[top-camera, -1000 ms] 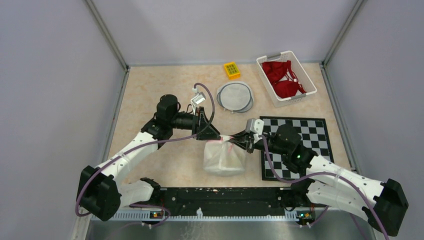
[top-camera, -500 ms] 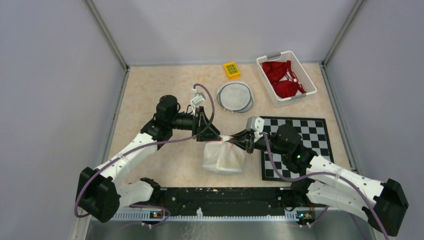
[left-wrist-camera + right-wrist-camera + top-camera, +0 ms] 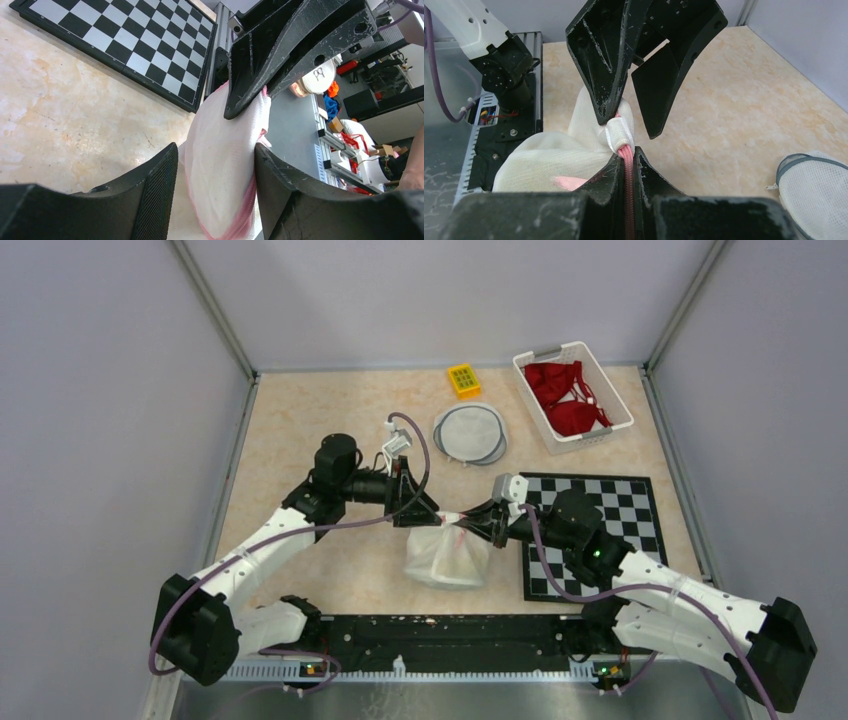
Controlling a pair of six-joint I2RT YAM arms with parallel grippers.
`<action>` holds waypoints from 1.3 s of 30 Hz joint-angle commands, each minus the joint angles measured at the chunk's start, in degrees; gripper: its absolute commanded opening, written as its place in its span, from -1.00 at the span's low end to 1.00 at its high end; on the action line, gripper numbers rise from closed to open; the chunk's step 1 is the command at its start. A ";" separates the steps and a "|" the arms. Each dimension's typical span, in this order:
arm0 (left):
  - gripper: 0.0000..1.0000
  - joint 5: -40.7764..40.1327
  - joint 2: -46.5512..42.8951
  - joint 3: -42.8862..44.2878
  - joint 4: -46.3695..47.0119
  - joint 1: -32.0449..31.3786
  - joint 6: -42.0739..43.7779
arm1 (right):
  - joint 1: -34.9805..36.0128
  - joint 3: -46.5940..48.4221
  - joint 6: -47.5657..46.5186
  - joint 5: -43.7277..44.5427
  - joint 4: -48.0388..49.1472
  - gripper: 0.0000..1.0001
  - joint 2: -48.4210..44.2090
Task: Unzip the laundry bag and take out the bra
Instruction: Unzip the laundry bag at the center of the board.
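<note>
**A:** Both arms meet mid-table over the laundry bag (image 3: 448, 558). It sits near the front edge of the table (image 3: 300, 420), just left of the chessboard (image 3: 600, 510). Its top end is lifted and its belly rests on the surface.

**B:** The left gripper (image 3: 432, 512) is open at the bag's top end. In its wrist view, white mesh is bunched between its 2 fingers (image 3: 150, 190) and touches one at most. That's not a clamp on fabric.

**A:** The right gripper (image 3: 465, 523) comes in from the opposite side, its tips very near the left's. Its jaws are squeezed almost together on the pink zipper (image 3: 626, 157), which runs between them up to a white end tab (image 3: 620, 135).

**B:** As for the bra (image 3: 569, 182), something pink shows through the mesh in the right wrist view. It may be the bra, but it's too blurred to call.

**A:** At the far right, a white basket (image 3: 590, 438) holds red garments (image 3: 565, 395). 1 round mesh pouch (image 3: 470, 432) lies flat behind the grippers, well apart from the bag.
</note>
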 commanded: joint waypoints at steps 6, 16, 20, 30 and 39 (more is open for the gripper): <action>0.09 -1.83 1.22 1.11 4.98 -0.15 -5.66 | 0.74 0.19 -0.25 -3.46 4.66 -1.00 -0.79; -0.04 -0.21 1.90 -0.02 11.48 -1.32 -10.67 | 1.19 0.47 -0.19 -4.96 5.32 -1.00 0.24; -0.14 1.20 2.50 -0.36 15.96 -1.98 -13.35 | 1.83 0.54 -0.28 -5.15 5.58 -1.00 0.85; -0.05 3.11 3.96 -0.34 24.18 -4.74 -17.83 | 2.47 0.64 -0.62 -5.35 5.21 -1.00 2.02; -0.32 2.95 2.98 0.34 21.55 -3.24 -17.66 | 2.76 0.45 -2.81 -4.91 0.97 -1.00 0.66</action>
